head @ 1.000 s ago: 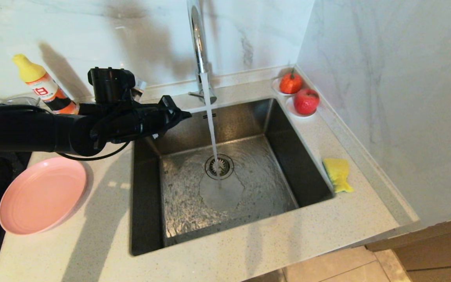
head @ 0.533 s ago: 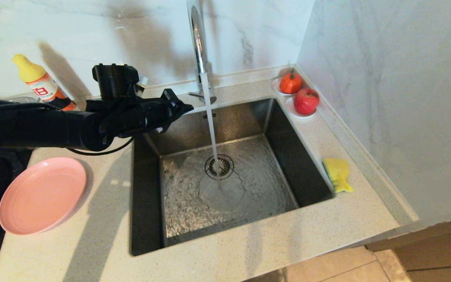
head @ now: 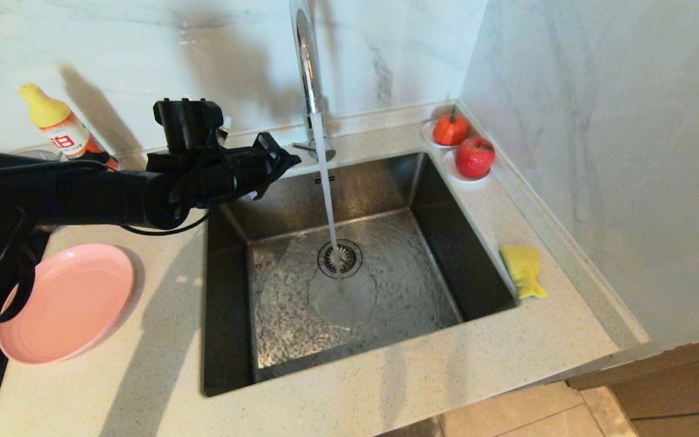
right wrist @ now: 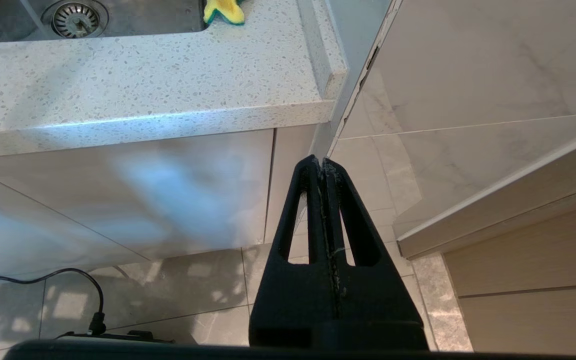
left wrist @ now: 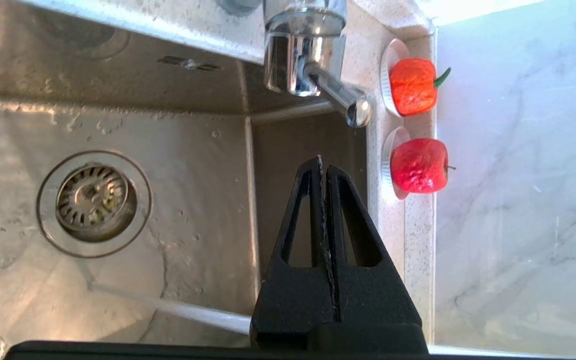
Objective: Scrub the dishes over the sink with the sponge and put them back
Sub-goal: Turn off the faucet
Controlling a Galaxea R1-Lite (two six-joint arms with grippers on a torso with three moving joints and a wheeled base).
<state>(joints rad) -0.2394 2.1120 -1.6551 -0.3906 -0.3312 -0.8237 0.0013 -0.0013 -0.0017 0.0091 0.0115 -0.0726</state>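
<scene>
- The left gripper (head: 289, 161) (fingers pressed together, empty) is held above the sink (head: 228, 340), near the faucet (head: 307, 67).
- The right gripper (right wrist: 322, 165) is closed above and out past the counter's front edge.
- The pink plate (head: 64, 301) and sponge (head: 523, 269) are set on opposite sides.

The left arm (head: 82, 197) stretched level across the frame's left, its left gripper (head: 292, 161) pinched closed; the right gripper (right wrist: 322, 162) hung likewise.

a home kitchen: steel sink (head: 428, 200) with running faucet (head: 304, 54), speckled stone counter (head: 161, 364), marble walls, dish soap bottle (head: 61, 130) at ten o'clock.
</scene>
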